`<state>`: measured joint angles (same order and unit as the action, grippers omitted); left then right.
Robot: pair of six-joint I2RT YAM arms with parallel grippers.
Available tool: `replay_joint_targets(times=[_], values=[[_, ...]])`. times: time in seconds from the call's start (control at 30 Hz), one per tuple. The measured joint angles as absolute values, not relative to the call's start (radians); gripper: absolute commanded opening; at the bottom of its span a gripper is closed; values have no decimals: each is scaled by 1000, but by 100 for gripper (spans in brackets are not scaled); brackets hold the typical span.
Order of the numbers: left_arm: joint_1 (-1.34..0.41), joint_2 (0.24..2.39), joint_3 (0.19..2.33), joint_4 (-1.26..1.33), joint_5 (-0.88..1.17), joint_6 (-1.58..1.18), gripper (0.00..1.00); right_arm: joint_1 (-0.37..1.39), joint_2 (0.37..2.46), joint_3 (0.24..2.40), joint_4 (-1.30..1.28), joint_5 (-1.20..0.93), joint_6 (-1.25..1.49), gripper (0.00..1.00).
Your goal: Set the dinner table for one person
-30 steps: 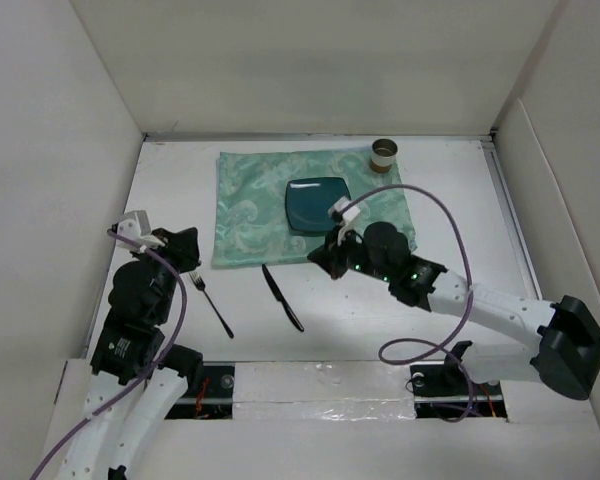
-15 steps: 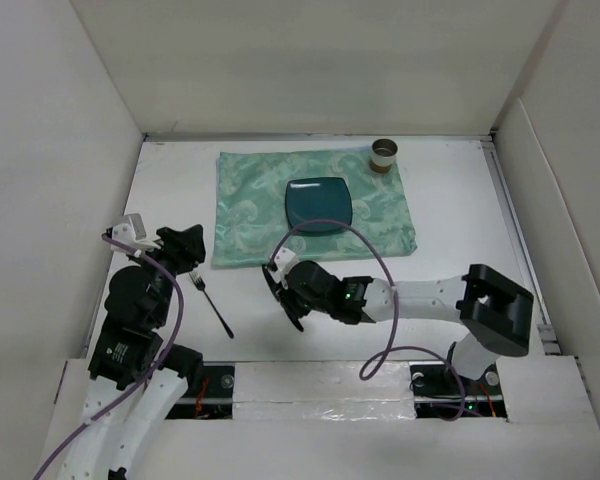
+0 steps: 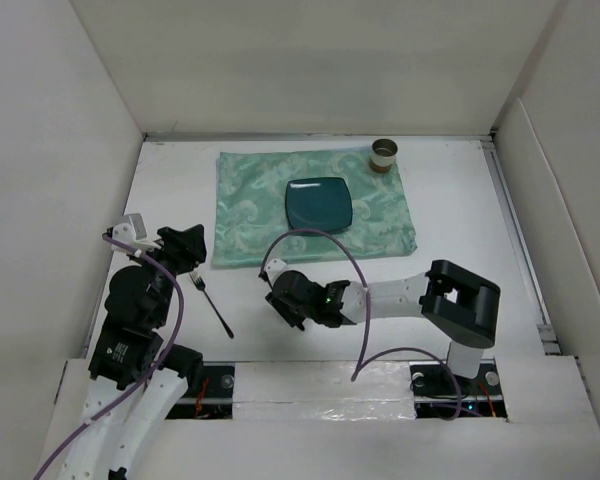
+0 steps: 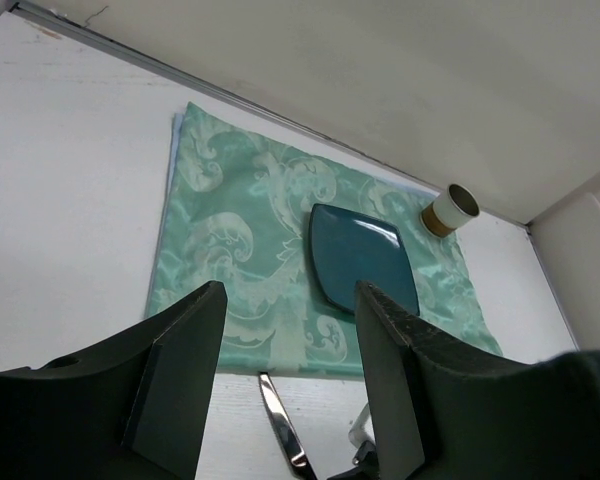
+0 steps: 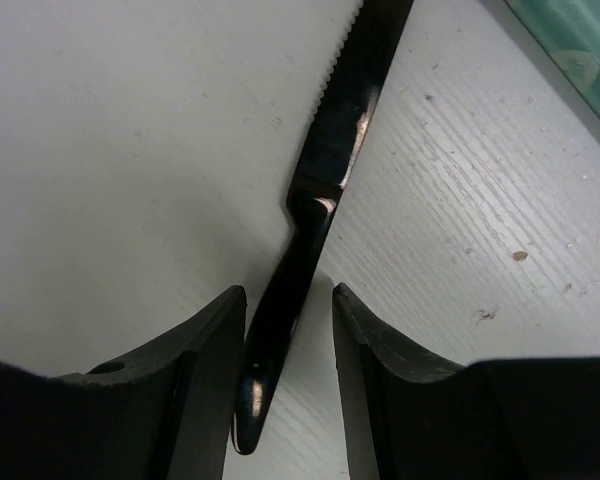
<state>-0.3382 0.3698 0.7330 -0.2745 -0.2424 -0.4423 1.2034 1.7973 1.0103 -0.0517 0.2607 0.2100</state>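
The right gripper [image 5: 288, 300] is held open low over the dinner table [image 3: 450, 220], its two fingers [image 5: 205, 370] set either side of the knife [image 5: 310, 220]. The handle lies between them with a narrow gap on each side, and nothing is gripped yet. For a clean pick, the fingers should be lowered until they almost meet the tabletop and then closed squarely across the handle, not across the serrated blade that runs away beyond the fingertips. The handle looks thin and glossy, so a slip or twist is to be expected if it is pinched off-centre. To the left of this gripper lies the fork [image 3: 212, 305], with the left gripper [image 3: 185, 245] hanging open just past its tines, holding nothing. Farther beyond both grippers the mat [image 3: 250, 195] is spread, with the plate [image 3: 320, 205] on it and the cup [image 3: 385, 155] at its far right corner.

One second ago the right gripper was up by the near edge of the plate and the knife lay fully exposed. Half a second ago the gripper had already been brought down over the knife, and it has since been shifted slightly along the handle. The fork, plate and cup are unmoved.
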Motion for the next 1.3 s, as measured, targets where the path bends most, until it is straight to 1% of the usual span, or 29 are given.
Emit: replay_joint_targets(times=[0.2, 0.4, 0.9, 1.13, 1.3], values=[[-338, 370, 733, -274, -239, -442, 51, 1213, 1827, 1039, -50, 271, 230, 46], [-338, 370, 733, -274, -239, -442, 51, 1213, 1856, 1066, -45, 326, 252, 45], [-338, 369, 733, -274, -237, -442, 51, 1220, 1866, 1071, -50, 422, 285, 44], [-338, 362, 733, -274, -237, -442, 51, 1239, 1908, 1117, -47, 448, 289, 40], [-338, 358, 733, -274, -237, -442, 50, 1239, 1908, 1115, -43, 441, 304, 39]])
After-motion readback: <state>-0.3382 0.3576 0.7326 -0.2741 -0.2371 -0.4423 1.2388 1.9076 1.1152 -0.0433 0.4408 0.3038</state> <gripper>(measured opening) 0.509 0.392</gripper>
